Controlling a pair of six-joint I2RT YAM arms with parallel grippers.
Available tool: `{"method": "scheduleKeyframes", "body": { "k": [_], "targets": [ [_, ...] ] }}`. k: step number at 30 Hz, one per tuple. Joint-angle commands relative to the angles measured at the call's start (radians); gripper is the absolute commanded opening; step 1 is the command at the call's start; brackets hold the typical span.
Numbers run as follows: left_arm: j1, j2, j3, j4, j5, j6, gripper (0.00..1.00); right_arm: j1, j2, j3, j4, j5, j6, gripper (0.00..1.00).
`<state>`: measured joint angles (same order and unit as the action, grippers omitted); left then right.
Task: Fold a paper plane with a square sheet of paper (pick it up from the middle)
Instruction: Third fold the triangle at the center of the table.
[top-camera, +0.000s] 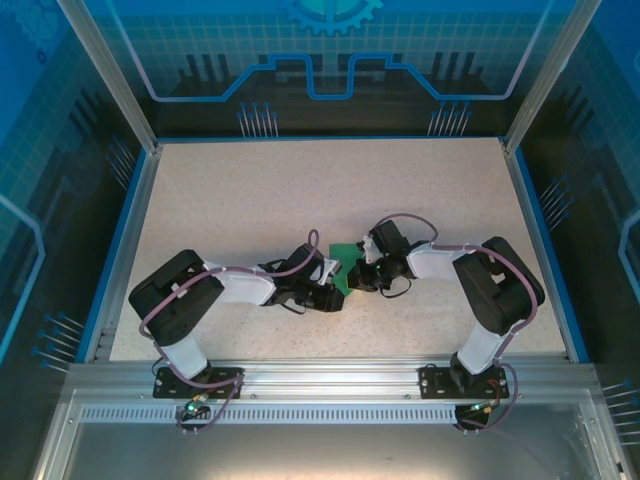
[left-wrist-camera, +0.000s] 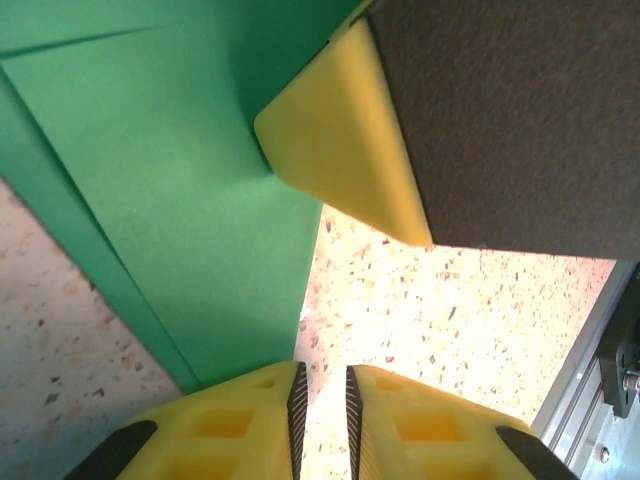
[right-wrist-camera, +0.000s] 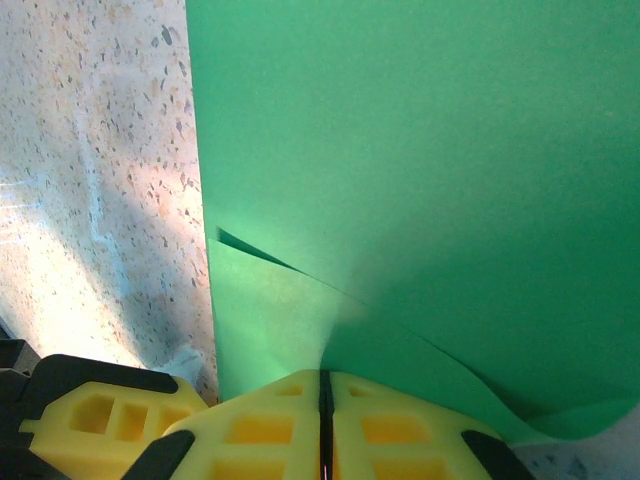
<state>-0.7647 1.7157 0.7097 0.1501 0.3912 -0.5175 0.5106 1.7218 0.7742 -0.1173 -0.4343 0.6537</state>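
While clamping the square sheet of paper (right-wrist-camera: 420, 180) in the pressed-together tips of the right gripper (right-wrist-camera: 325, 378), likely steadying its folded layers, holding the left gripper (left-wrist-camera: 323, 378) barely parted and empty, paper just ahead-left, seemingly readying a crease.

Speckled tbl (top-camera: 250, 200) w/ blue rim (top-camera: 117, 250); blue-patterned walls (top-camera: 330, 60).

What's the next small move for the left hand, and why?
Probably nudge the left hand sideways onto the edge of the paper, then close. The right hand pinches the paper, while the left hand's jaws stand slightly apart over bare table beside that edge.
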Motion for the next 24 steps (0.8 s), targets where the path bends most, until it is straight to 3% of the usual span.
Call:
{"method": "scheduleKeyframes", "body": {
  "k": [1, 12, 24],
  "targets": [
    [0.002, 0.010, -0.056, -0.236, 0.019, 0.031, 0.23, -0.005, 0.049, -0.015, -0.091, 0.121, -0.019, 0.10],
    [0.000, -0.057, -0.062, -0.367, 0.010, 0.068, 0.24, -0.004, 0.038, -0.011, -0.104, 0.121, -0.020, 0.11],
    [0.021, -0.209, 0.065, -0.270, -0.065, -0.021, 0.23, -0.002, 0.016, -0.011, -0.091, 0.104, -0.015, 0.12]
  ]
}}
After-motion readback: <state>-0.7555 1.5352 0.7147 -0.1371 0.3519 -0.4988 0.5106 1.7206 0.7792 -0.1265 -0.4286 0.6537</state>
